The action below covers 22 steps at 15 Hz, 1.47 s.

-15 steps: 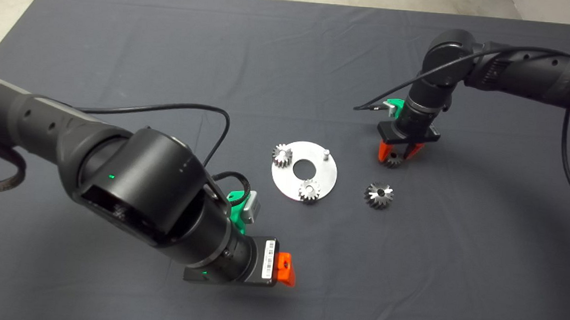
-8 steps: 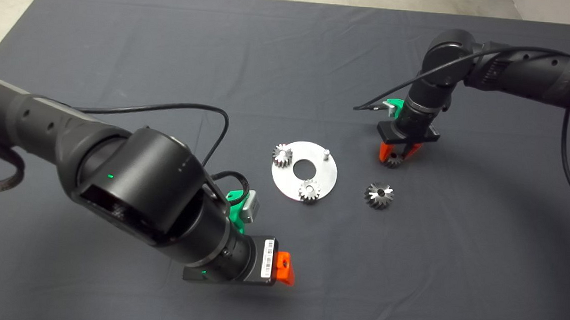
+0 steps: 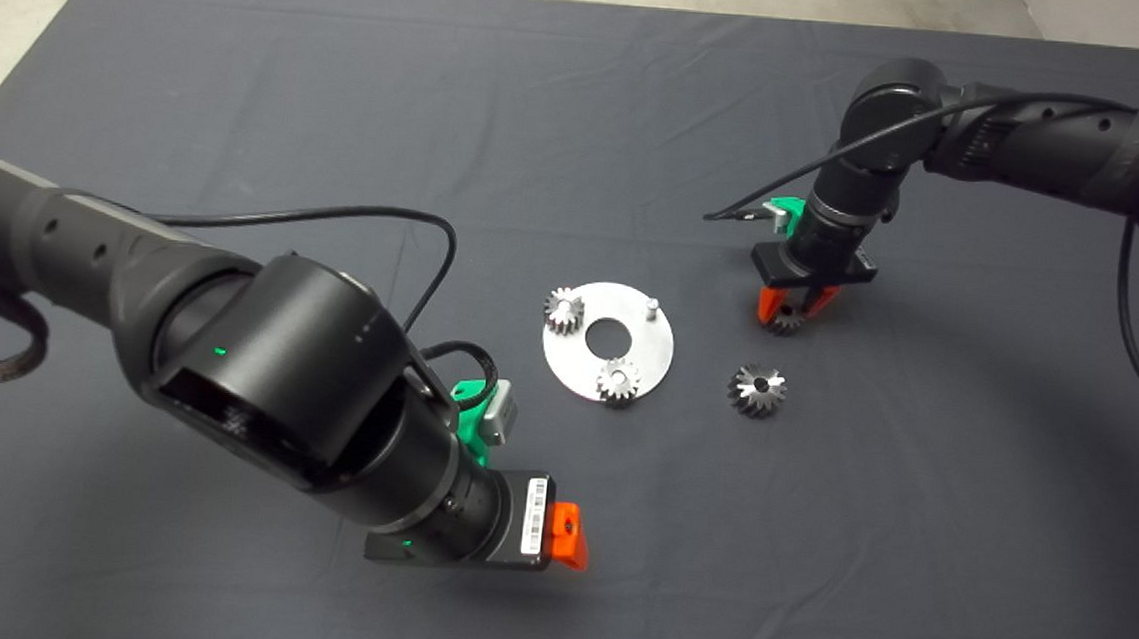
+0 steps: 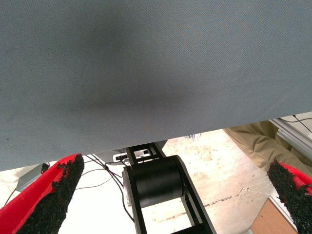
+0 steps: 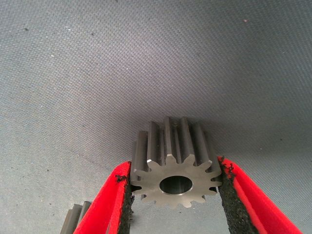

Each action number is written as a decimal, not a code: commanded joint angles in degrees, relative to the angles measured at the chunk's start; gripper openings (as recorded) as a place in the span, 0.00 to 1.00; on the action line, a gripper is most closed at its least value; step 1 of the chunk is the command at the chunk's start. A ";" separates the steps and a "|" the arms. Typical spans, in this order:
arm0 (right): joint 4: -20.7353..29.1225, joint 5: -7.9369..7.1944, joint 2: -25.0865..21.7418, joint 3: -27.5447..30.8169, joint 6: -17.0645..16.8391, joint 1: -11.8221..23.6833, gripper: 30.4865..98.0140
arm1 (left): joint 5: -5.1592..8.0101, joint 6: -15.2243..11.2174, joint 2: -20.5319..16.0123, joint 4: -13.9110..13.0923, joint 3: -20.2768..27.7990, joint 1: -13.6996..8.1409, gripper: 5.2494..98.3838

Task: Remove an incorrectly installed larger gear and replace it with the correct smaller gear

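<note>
Barely lifted since a second ago, the right hand (image 3: 790,313) clenches the smaller gear (image 5: 176,165) beside the plate (image 3: 654,359); left hand (image 3: 564,537) idles, released. Larger gear (image 3: 756,389) lies discarded. Centre the bore over the free pin (image 3: 650,307).

My right gripper (image 5: 175,195) had red fingers (image 5: 105,204) with black gritty pads, the smaller gear (image 5: 174,163) between them was dull grey, the mat (image 3: 345,93) was dark slate, the larger gear (image 3: 757,389) beside the silver plate (image 3: 653,350) was shiny silver-grey with a dark centre.
</note>
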 commanded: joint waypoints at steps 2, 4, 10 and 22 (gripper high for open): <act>-1.54 -6.86 1.04 0.19 0.14 1.14 0.17 | 0.07 0.02 -0.19 -0.51 0.31 -0.94 0.99; -1.47 -6.86 1.04 0.19 0.14 1.14 0.17 | 0.06 0.02 -0.10 -0.51 0.31 -0.94 0.99; 0.75 -6.86 0.95 2.39 0.40 4.23 0.17 | -0.02 0.02 -0.10 -0.51 0.31 -0.94 0.99; 5.23 -6.77 0.25 15.05 7.78 11.86 0.17 | -0.02 0.02 0.16 -0.51 0.14 -0.94 0.99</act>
